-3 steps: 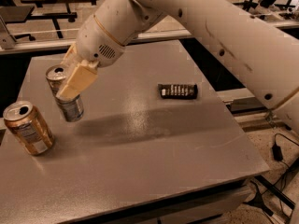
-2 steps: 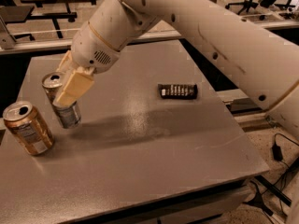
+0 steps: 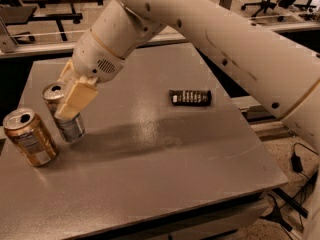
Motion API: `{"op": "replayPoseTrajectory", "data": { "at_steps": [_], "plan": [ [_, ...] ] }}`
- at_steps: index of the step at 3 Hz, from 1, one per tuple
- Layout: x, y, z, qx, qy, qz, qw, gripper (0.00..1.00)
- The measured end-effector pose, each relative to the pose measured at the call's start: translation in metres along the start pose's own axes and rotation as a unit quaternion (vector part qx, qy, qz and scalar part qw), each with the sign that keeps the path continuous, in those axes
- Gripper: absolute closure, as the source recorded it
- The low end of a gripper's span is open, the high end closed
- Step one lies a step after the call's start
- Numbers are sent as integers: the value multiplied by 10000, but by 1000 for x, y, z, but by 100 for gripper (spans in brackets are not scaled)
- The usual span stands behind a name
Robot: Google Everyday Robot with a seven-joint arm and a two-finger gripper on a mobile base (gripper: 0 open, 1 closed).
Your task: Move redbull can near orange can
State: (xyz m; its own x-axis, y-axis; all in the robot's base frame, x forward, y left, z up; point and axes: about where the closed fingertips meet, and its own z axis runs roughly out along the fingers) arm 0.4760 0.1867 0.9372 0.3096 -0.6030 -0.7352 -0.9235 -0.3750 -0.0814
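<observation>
The redbull can (image 3: 69, 125), slim and silver-blue with a silver top, stands tilted on the grey table (image 3: 150, 154) at the left. My gripper (image 3: 70, 96) is shut on the redbull can, with one cream finger (image 3: 76, 100) across its front. The orange can (image 3: 30, 136), stout and copper-coloured with a white label patch and a dark hole in its top, stands just left of and in front of the redbull can, a small gap apart. My white arm reaches in from the upper right.
A small dark snack bar (image 3: 190, 97) lies on the table right of centre. The table's front edge runs along the bottom and its right edge drops off near a floor cable (image 3: 295, 161). Benches and chairs stand behind.
My gripper has carried the redbull can left and toward the front, closer to the orange can. The orange can and the dark bar have not moved.
</observation>
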Motion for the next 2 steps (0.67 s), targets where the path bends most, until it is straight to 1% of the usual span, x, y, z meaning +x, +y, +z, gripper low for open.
{"op": "replayPoseTrajectory", "data": {
  "at_steps": [1,2],
  "plan": [
    [4,1,8,-54,161,-6,9999,87],
    [13,3,20,-124,385,17,9992,56]
  ]
}}
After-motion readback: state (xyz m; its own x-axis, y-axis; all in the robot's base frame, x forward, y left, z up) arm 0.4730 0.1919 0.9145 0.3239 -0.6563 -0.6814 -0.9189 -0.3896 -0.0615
